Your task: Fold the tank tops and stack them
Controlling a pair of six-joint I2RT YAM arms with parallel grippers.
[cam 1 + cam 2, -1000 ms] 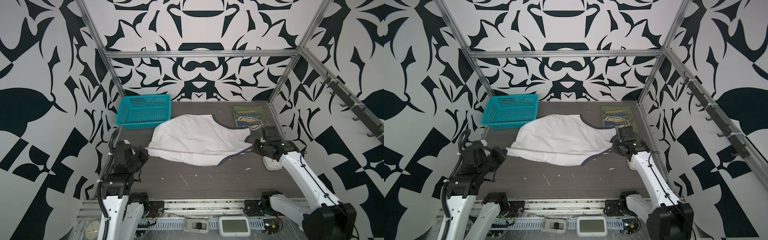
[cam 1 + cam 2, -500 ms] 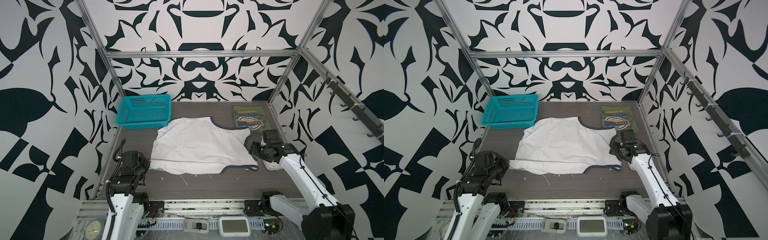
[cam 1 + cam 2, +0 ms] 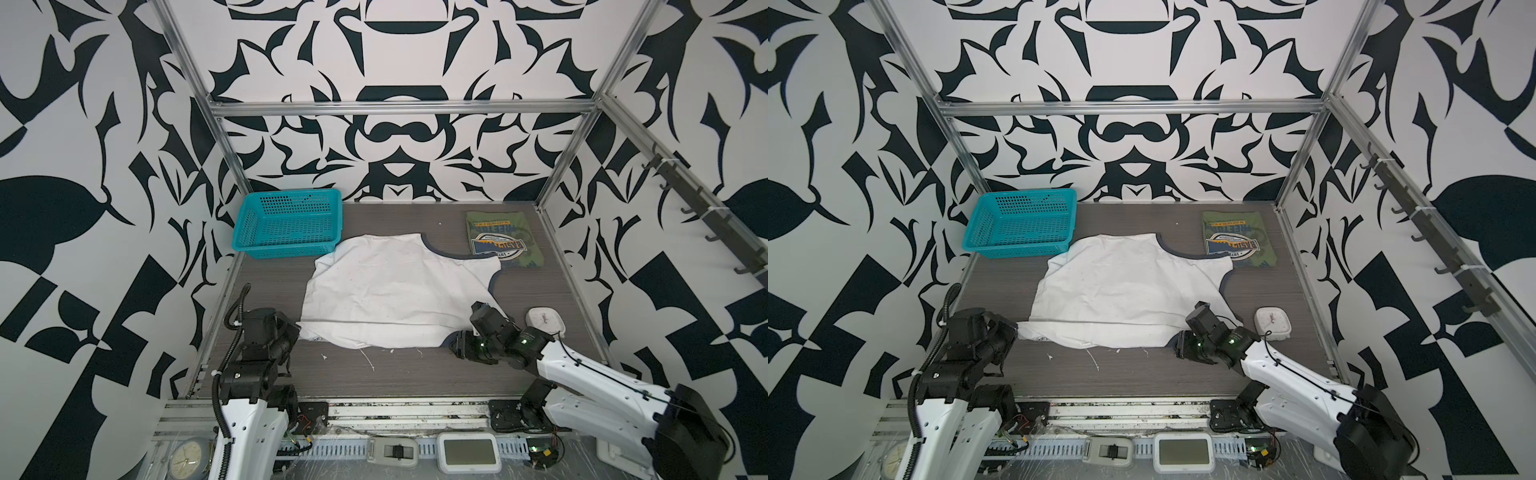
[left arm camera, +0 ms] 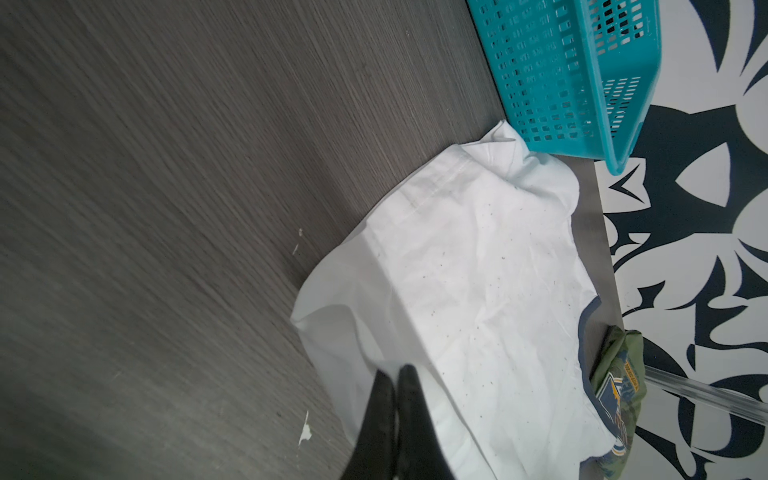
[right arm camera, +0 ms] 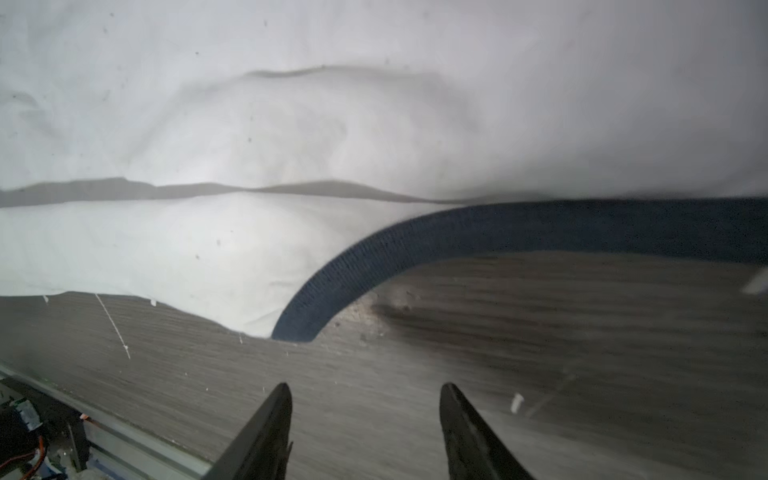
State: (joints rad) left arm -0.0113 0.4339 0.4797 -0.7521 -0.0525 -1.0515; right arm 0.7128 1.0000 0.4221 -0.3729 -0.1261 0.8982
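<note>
The white tank top (image 3: 395, 291) with navy trim lies spread across the middle of the table in both top views. My left gripper (image 3: 296, 328) is shut on its near-left corner; in the left wrist view the black fingers (image 4: 409, 399) pinch the white cloth (image 4: 478, 291). My right gripper (image 3: 455, 345) stands open beside the near-right armhole. In the right wrist view it (image 5: 365, 390) holds nothing, and the navy trim (image 5: 457, 232) curves just ahead of it. The olive tank top (image 3: 500, 245) lies folded at the back right, badge print up.
A teal mesh basket (image 3: 289, 224) stands at the back left, touching the white top's far corner. A small white device (image 3: 544, 322) sits near the right wall, beside my right arm. Bits of white lint (image 3: 368, 359) lie on the grey table near the front rail.
The white top was drawn toward the front and now lies flat. My right gripper has let go of it and opened. The left gripper moved down, still pinching the corner.
</note>
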